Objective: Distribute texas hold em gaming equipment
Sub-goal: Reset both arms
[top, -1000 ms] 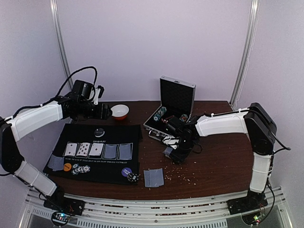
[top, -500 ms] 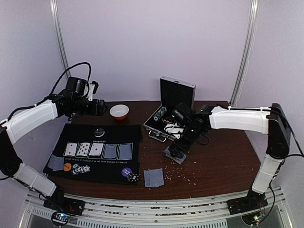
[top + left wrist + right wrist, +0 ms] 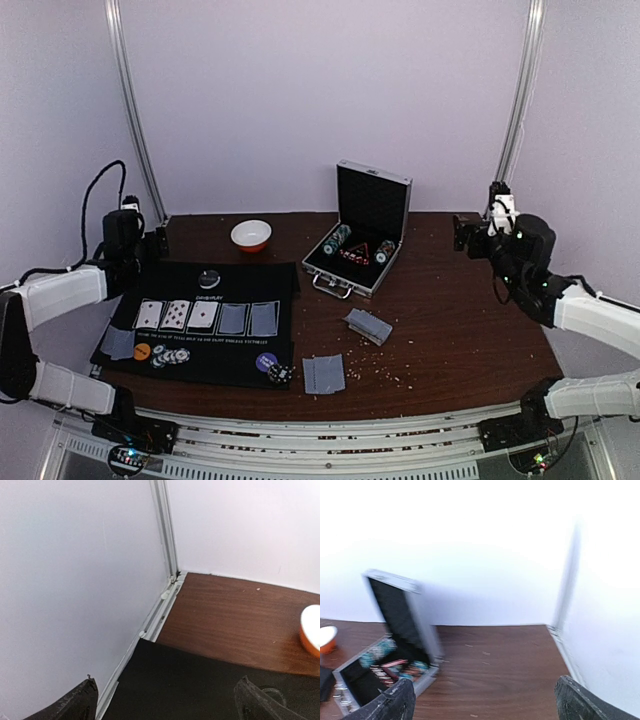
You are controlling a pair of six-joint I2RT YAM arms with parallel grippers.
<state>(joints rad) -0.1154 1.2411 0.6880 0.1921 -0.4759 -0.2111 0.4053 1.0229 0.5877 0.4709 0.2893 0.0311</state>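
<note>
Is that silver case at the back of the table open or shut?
Open. The case has its lid standing upright, and chips show inside.

Counter [image 3: 450, 330], left part: a mat [image 3: 250, 275] carrying a row of five playing cards [image 3: 205, 316] across its middle, a lone disc [image 3: 208, 279] behind the row, and along its near edge two overlapping cards [image 3: 117, 342] at the left, poker chips [image 3: 170, 356] beside them, and a corner disc [image 3: 266, 362] at the right. Behind the mat stands a bowl [image 3: 251, 235], and right of the bowl, at centre back, an open case [image 3: 372, 205] with chip stacks [image 3: 337, 238] in its tray. Right of the mat lie a small deck [image 3: 368, 325] before the case and two loose cards [image 3: 323, 374] nearer the front edge.
</note>
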